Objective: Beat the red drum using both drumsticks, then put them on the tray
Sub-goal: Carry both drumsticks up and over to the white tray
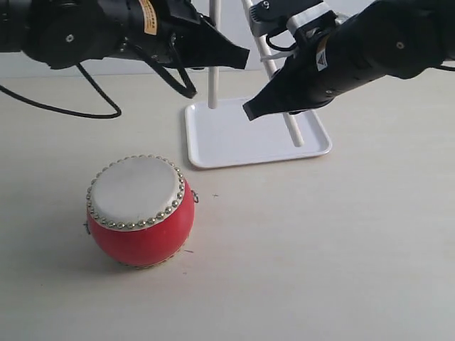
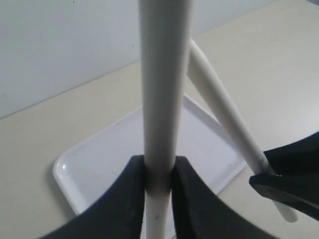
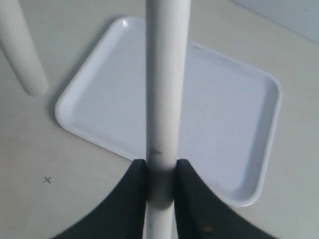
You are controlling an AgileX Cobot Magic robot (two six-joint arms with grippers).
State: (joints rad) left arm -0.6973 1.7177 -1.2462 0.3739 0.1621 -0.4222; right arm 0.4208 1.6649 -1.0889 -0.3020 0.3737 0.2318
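Observation:
The red drum (image 1: 140, 213) with its cream skin stands on the table at the front left, apart from both arms. Behind it lies the white tray (image 1: 242, 138). My left gripper (image 1: 227, 53) is shut on one drumstick (image 1: 213, 82), which stands nearly upright with its lower end in the air. My right gripper (image 1: 264, 105) is shut on the other drumstick (image 1: 293, 128), which slants down in the air above the table. In the left wrist view the gripper (image 2: 159, 172) clamps its drumstick (image 2: 163, 74) over the tray (image 2: 99, 159). The right wrist view shows that gripper (image 3: 160, 174) clamping its drumstick (image 3: 167, 74) above the tray (image 3: 224, 114).
A black cable (image 1: 85, 106) from the left arm loops over the table behind the drum. A pale wall (image 2: 60, 45) rises behind the tray. Bare beige tabletop (image 1: 320, 249) stretches to the drum's right and in front of the tray.

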